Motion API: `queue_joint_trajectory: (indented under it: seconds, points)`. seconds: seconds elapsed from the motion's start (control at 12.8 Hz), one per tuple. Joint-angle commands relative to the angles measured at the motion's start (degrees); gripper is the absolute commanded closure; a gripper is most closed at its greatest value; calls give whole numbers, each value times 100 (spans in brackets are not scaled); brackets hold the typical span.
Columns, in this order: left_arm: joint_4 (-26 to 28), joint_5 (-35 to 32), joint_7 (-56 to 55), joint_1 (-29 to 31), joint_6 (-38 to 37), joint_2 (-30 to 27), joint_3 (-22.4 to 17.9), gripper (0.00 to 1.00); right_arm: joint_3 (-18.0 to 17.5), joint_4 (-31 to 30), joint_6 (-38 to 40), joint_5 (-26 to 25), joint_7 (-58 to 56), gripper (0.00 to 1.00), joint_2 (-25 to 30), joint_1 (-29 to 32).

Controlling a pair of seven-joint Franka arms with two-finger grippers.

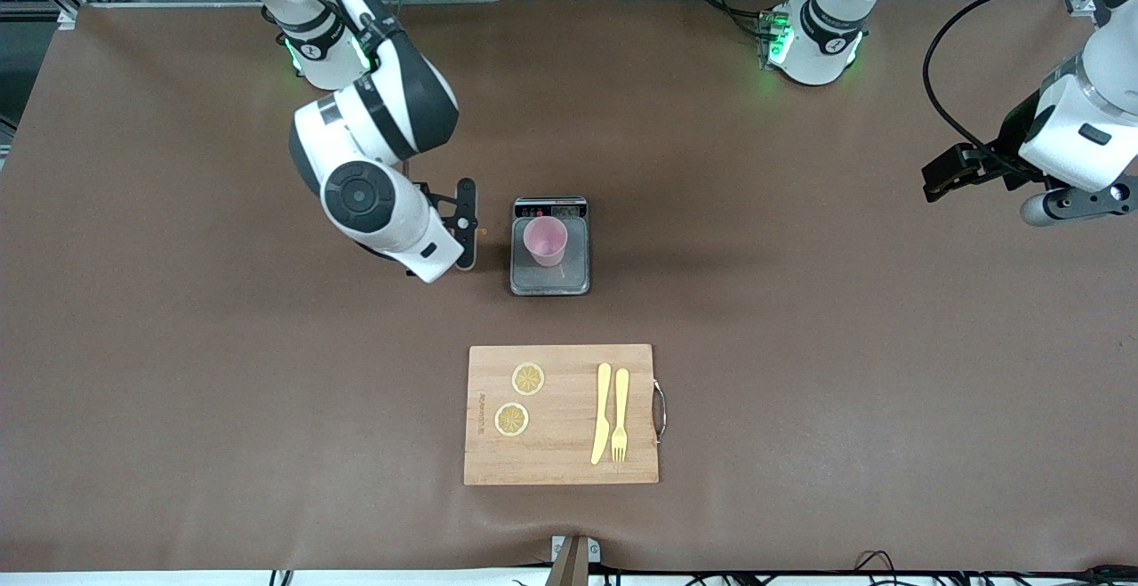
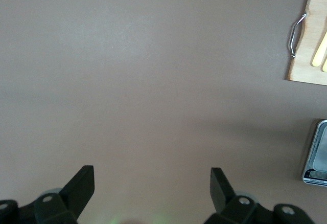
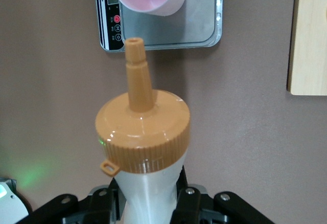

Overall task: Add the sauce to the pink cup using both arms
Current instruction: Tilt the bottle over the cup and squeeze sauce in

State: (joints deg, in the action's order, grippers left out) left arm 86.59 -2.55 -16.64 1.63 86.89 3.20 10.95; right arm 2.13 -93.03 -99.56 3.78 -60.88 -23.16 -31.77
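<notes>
Right gripper clamps translucent frosted-white squeeze bottle beside pale pink plastic cup.
Left gripper waits, spread wide, above desk end.

I see a scale mid-table. Nearer the front camera lies a wooden board with a metal handle, bearing two lemon slices, a knife and a fork side by side.
</notes>
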Motion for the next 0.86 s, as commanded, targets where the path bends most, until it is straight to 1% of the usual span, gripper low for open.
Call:
queue_joint_trajectory:
  seconds: [0.0,0.16,0.31,0.55,0.78]
  points:
    - [147,70,65,30,-15,-144,4,0,50,-84,77,-359,427,100,93,-277]
    - [147,70,65,30,-15,-144,4,0,50,-93,69,-492,577,100,58,-356]
    - [182,70,65,30,-15,-144,4,0,50,-93,60,-501,604,100,23,-426]
    - [174,70,65,30,-15,-144,4,0,50,-84,68,-527,955,100,14,-541]
    - [200,70,65,30,-15,-144,4,0,50,-40,68,-720,1482,100,-21,-760]
